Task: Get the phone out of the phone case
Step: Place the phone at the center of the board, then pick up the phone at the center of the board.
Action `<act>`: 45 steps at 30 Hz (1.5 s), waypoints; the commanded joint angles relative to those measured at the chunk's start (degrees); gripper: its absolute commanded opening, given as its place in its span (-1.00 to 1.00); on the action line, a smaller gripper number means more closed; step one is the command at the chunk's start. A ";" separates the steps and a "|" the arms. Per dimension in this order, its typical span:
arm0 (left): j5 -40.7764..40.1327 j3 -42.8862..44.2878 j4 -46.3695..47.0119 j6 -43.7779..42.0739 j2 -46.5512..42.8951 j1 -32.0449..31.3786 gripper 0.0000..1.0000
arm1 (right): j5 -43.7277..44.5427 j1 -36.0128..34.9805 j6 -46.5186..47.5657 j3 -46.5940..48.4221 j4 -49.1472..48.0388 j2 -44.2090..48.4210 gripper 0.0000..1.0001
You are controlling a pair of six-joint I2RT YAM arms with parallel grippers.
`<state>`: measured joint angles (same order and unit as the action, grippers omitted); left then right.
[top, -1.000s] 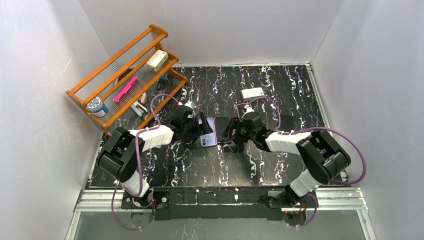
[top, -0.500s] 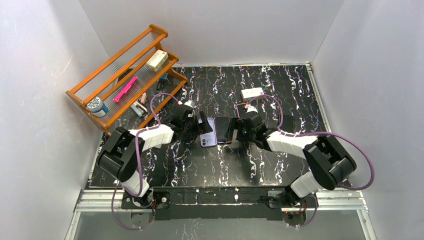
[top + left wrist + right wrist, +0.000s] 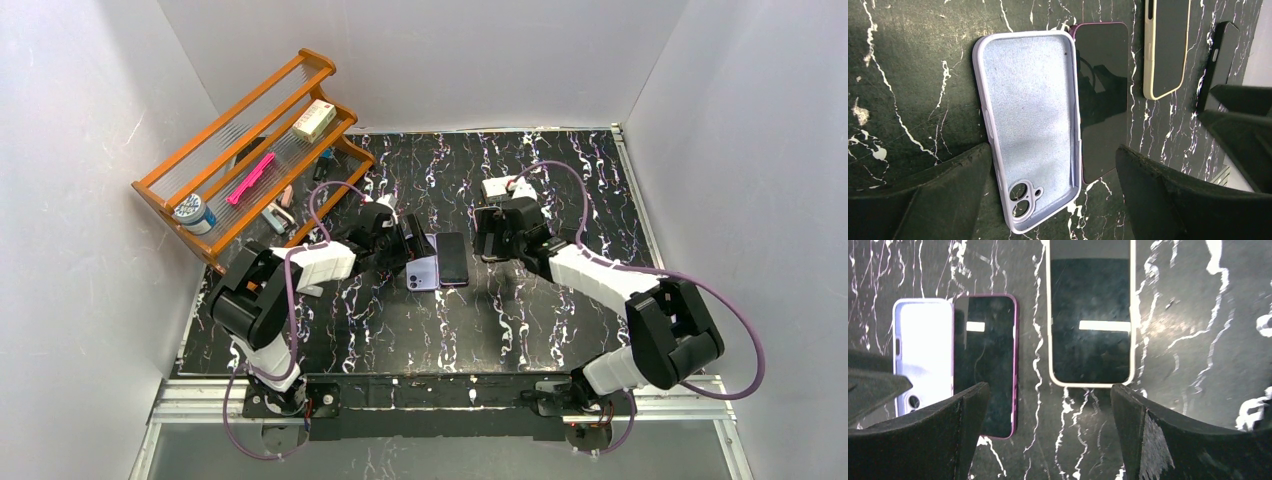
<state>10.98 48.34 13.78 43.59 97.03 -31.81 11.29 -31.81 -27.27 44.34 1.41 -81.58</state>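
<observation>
Lying inside-up on the table (image 3: 520, 320), the lavender phone case (image 3: 1030, 125) is empty, with the dark-screened phone (image 3: 1103, 100) edge to edge at its 3 o'clock. The left gripper (image 3: 1053, 200) at the case's 10 o'clock and the right gripper (image 3: 1048, 425) at the phone's 2 o'clock both gape wide, holding nothing.

one lilac phone case (image 3: 1030, 125); three phones, a purple-edged phone (image 3: 1103, 100), a cream-edged phone (image 3: 1091, 320) and a black-edged phone. one wooden rack (image 3: 240, 113); two pale boxes, a shelf box (image 3: 313, 118) and a table box (image 3: 505, 187).
</observation>
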 commanded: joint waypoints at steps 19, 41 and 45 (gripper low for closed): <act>-18.97 6.82 -25.29 -12.16 -23.10 1.14 0.96 | 1.82 5.37 13.88 22.72 13.36 -19.11 0.97; -12.76 2.39 -22.85 -10.54 -28.73 1.36 0.96 | -5.33 7.62 16.11 31.33 21.56 -31.76 0.93; -8.06 1.65 -20.75 -8.10 -27.31 1.32 0.96 | -5.11 7.72 14.87 30.92 22.20 -31.25 0.60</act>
<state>-1.83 51.18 -9.06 33.32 69.17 -30.70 7.22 -24.49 -11.44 74.59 21.12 -111.18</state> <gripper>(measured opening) 0.980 0.874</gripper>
